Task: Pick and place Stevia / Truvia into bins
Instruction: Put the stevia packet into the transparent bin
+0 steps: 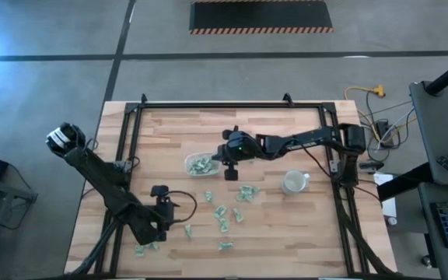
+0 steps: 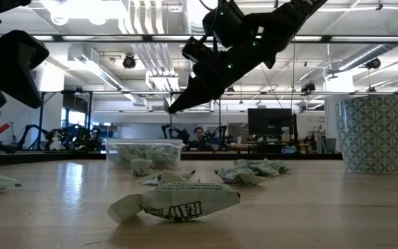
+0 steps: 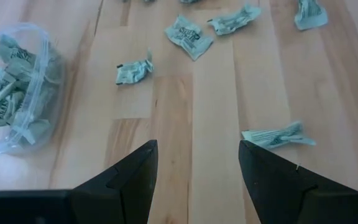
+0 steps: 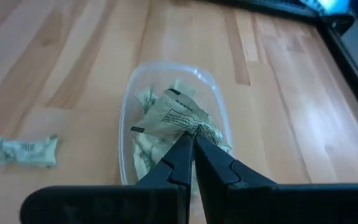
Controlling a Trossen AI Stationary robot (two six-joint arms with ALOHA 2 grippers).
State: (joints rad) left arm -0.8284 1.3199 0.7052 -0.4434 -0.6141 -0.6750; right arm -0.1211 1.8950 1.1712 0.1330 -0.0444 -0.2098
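Observation:
Several pale green and white Stevia packets (image 1: 243, 192) lie scattered on the wooden table, one close to the low camera (image 2: 175, 202). A clear rounded tub (image 1: 195, 164) near mid-table holds more packets (image 4: 143, 149). My right gripper (image 4: 194, 135) hangs over the tub's right end, shut on a crumpled packet (image 4: 178, 113). My left gripper (image 3: 197, 146) hovers open above bare wood at the near left, with a packet (image 3: 278, 134) beside one finger. A patterned round cup (image 1: 294, 181) stands to the right. My right gripper pinches the crumpled packet by its near edge (image 4: 192, 126) between its two fingertips. The fingers slant down from the table's right side. The packet sticks out ahead of the tips over the open tub (image 4: 126, 118). I cannot tell whether it touches the packets below it.
A black metal frame (image 1: 208, 106) runs around the table's far and side edges. The cup (image 2: 372, 131) stands upright, right of the packets. More loose packets lie near the front edge (image 1: 225, 246) and at the front left (image 1: 146, 247).

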